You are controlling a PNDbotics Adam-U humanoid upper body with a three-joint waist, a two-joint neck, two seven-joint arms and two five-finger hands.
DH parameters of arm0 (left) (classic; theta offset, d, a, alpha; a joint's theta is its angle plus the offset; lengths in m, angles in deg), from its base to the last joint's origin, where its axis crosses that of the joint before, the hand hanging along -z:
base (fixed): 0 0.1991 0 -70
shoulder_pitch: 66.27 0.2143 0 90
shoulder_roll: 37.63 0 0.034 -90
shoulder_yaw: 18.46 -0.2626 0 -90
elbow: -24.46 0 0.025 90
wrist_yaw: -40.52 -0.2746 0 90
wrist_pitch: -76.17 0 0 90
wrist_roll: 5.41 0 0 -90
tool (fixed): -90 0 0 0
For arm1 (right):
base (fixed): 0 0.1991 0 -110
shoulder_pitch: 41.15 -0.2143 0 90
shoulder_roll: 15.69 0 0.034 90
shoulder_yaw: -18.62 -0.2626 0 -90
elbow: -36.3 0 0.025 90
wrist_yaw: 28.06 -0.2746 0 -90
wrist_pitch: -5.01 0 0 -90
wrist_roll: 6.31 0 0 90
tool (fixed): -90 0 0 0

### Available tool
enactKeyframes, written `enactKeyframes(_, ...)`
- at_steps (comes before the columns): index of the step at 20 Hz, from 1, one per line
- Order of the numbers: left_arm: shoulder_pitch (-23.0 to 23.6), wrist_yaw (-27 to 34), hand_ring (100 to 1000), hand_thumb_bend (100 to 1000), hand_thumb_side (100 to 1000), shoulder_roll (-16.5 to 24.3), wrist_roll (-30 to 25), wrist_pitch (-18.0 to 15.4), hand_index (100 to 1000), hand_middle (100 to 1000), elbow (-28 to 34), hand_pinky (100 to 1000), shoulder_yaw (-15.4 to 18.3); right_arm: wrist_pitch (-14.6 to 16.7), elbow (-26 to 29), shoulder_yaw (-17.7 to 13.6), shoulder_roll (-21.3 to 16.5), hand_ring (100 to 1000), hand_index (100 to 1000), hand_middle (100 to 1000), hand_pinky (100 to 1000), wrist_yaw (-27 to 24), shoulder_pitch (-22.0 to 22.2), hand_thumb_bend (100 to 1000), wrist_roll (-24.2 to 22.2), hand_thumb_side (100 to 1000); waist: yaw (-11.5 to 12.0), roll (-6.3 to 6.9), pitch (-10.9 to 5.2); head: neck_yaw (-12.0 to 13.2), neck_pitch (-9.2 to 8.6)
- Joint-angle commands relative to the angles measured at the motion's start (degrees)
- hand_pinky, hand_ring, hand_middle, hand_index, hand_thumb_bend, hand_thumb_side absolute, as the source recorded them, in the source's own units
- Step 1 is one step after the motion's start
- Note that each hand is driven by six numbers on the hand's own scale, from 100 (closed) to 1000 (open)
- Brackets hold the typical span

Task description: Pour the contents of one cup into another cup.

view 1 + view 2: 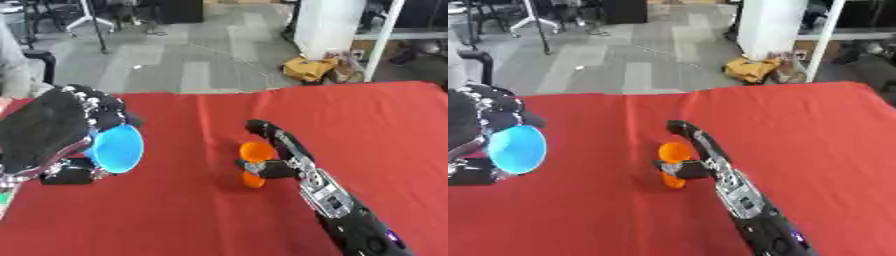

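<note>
On the red table (192, 220) | your left hand (52, 130) grips the tipped blue cup (118, 148) | your right hand (284, 150) is open at the orange cup (255, 170)

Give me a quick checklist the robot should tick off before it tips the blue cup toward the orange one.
1. Blue cup held: ok. The left hand is curled round it, off the table, its mouth turned toward the orange cup.
2. Orange cup steadied: not ok. The right hand is spread open at the cup, not holding it.
3. Orange cup upright on the red table: ok, mouth facing up.
4. Blue cup above the orange cup: not ok. It is well to the left, with bare cloth between.
5. Contents in the blue cup: cannot tell.
</note>
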Motion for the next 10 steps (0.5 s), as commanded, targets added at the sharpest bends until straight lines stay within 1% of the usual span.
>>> enactKeyframes(1,0.6,8.1,322,595,100,0.4,2.4,3.0,685,390,0.9,340,3.0,-0.5,2.3,-1.8,-2.8,846,886,786,936,-3.3,0.4,547,0.6,100,-0.2,-0.12,-1.2,0.3,0.26)
enactKeyframes(3,1.6,14.2,309,585,100,0.4,1.9,4.7,679,386,0.6,323,4.2,-1.1,3.9,-2.6,-3.7,835,882,775,921,-6.7,1.4,553,0.1,100,-0.4,-0.36,-1.27,0.5,0.33)
enactKeyframes(6,3.2,22.9,299,580,100,0.1,-0.3,6.9,672,383,-0.2,309,5.8,-1.9,7.2,-3.5,-4.6,819,879,763,910,-11.2,2.8,554,-0.9,100,-0.8,-0.69,-1.33,0.8,0.34)
enactKeyframes(10,5.6,31.2,285,567,100,-0.9,-3.2,9.1,664,377,-1.7,292,7.4,-3.0,11.4,-3.8,-5.1,802,875,752,892,-15.4,3.9,546,-2.0,100,-1.3,-0.96,-1.37,0.9,0.45)
